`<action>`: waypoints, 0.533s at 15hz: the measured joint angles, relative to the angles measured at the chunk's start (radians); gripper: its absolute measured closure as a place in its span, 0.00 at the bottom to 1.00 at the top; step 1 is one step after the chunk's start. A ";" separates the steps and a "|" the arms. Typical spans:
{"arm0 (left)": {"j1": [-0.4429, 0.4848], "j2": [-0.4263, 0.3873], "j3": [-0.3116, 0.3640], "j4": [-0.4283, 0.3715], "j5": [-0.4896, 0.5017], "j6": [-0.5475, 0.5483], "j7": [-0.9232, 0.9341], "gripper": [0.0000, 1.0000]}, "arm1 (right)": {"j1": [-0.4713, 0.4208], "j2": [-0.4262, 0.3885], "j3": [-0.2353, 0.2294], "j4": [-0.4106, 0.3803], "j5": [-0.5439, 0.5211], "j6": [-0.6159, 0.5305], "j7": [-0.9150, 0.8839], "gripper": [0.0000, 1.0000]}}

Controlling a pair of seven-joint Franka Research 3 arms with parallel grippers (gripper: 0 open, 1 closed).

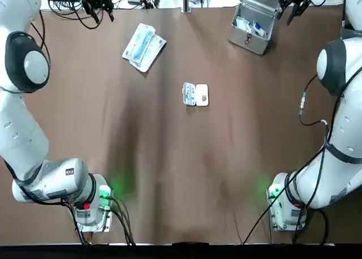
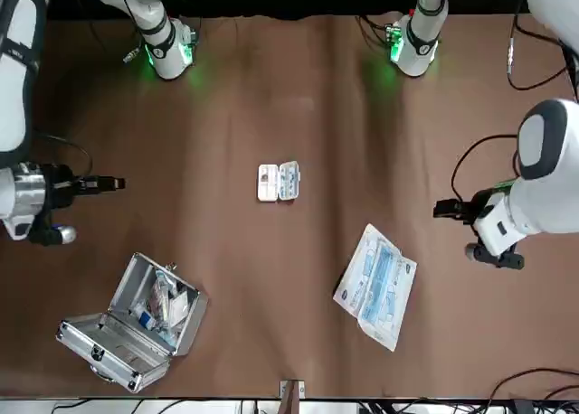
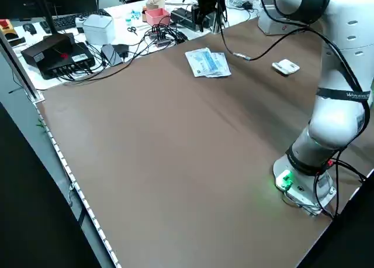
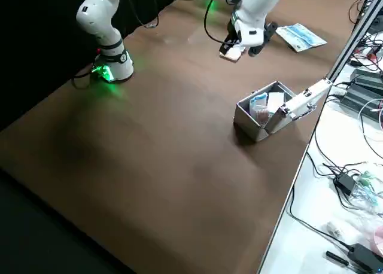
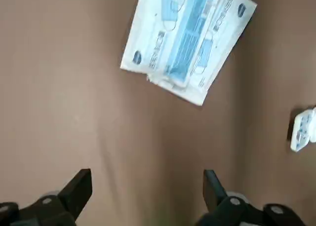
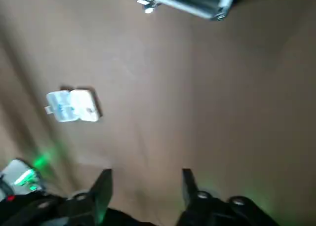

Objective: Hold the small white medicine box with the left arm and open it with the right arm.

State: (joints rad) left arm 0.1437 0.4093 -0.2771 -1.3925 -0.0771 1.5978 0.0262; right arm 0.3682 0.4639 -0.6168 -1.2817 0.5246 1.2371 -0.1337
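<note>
The small white medicine box [image 1: 195, 94] lies flat at the table's middle, spread into two halves side by side; it also shows as the box [image 2: 278, 181] and the box [image 6: 74, 106]. Nothing touches it. My left gripper [image 1: 97, 3] hovers at the far left edge, open, with bare brown table between its fingers [image 5: 75, 187]. My right gripper [image 1: 295, 1] hangs open at the far right, next to the metal case, and its fingers [image 6: 102, 190] hold nothing. Both grippers are well away from the box.
An open metal case [image 1: 253, 22] with supplies stands at the far right. A blue-and-white packet [image 1: 143, 46] lies at the far left of centre. Cables and electronics [image 3: 64, 51] crowd the bench beyond the far edge.
</note>
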 joint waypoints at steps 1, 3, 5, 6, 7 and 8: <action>0.005 -0.021 0.002 0.000 0.007 -0.026 0.000 0.00 | -0.001 -0.013 -0.001 0.010 -0.031 -0.001 0.000 0.20; 0.018 -0.063 0.003 0.000 0.026 -0.085 0.001 0.00 | -0.025 -0.046 0.016 0.027 -0.059 -0.005 -0.001 0.04; 0.033 -0.086 0.004 0.000 0.045 -0.122 0.006 0.00 | -0.128 -0.092 0.144 0.035 -0.095 -0.008 0.000 0.02; 0.040 -0.090 0.004 -0.001 0.056 -0.127 0.018 0.00 | -0.192 -0.114 0.232 0.036 -0.146 -0.008 0.000 0.02; 0.045 -0.092 0.005 -0.001 0.064 -0.127 0.028 0.00 | -0.247 -0.135 0.321 0.036 -0.223 -0.008 0.000 0.02; 0.047 -0.095 0.006 -0.001 0.071 -0.127 0.034 0.00 | -0.286 -0.154 0.398 0.037 -0.304 -0.007 0.000 0.02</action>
State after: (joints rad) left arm 0.1909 0.3145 -0.2715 -1.3934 -0.0064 1.4705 0.0599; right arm 0.0827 0.3095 -0.2192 -1.2452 0.2209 1.2299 -0.1340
